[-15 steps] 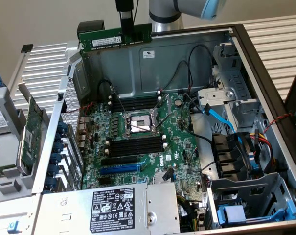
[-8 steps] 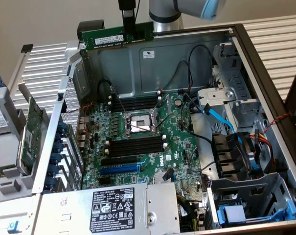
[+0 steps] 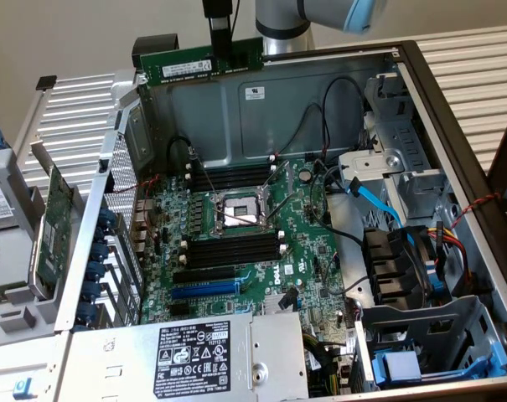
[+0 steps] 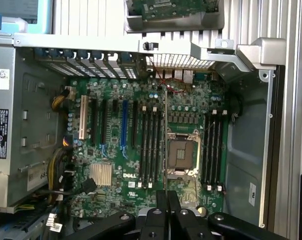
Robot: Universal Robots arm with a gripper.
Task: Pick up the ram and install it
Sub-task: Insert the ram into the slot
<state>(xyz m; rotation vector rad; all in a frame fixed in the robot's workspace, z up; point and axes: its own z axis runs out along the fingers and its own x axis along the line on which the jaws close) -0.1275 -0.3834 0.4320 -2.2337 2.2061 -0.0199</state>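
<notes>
Above the case [image 3: 236, 105] holding the motherboard [image 3: 313, 251], the end effector [image 3: 222, 57] clamps the ram [image 3: 182, 66].

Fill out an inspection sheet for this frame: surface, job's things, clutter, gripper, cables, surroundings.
Surface: open computer case with its motherboard exposed.
Job's things: the ram is held in the air above the case's far wall; the black memory slots look empty.
Clutter: an expansion card lies outside the case, at the exterior view's left.
Grippers: gripper, fingers closed on the ram.
Cables: a blue cable and black leads run inside the case.
Surroundings: ribbed metal table.
</notes>
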